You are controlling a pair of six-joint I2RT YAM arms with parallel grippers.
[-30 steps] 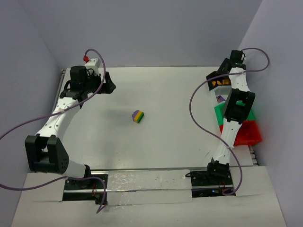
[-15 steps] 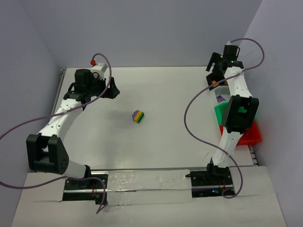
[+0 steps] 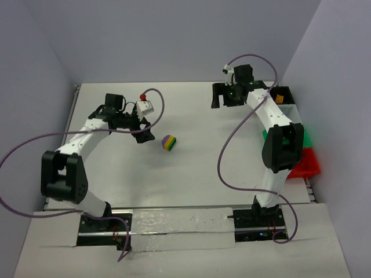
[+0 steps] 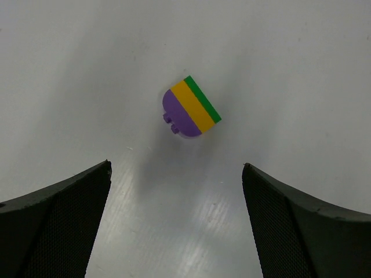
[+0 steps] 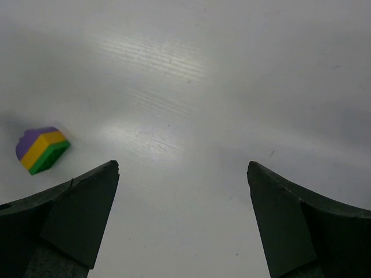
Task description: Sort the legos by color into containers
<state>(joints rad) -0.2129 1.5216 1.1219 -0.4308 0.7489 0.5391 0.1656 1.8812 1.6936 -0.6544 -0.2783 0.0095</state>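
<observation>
While both arms reach out over the counter, each gripper has its fingers spread wide and nothing between them. In the top view the left gripper hangs just beside the stacked block, on its left-edge side and not touching it. The left wrist view shows that gripper with the block lying ahead of the gap between the two dark fingers, apart from both. The right gripper is near the far edge, right of the middle and well apart from the block. In its own wrist view this gripper frames bare counter, with the block off to the left of its fingers.

White and smooth, the counter gives a soft glare in both wrist views. Plain pale lilac-grey walls close it in at the far edge and on both sides.

One block lies loose near the middle of the counter, made of three layers: purple, yellow and green. Along the right edge two bins show plainly, one green bin and one red bin, both partly hidden by the right arm. Toward the far right corner one small orange piece shows; what holds it I cannot tell. Two purple cables loop from the arms.
</observation>
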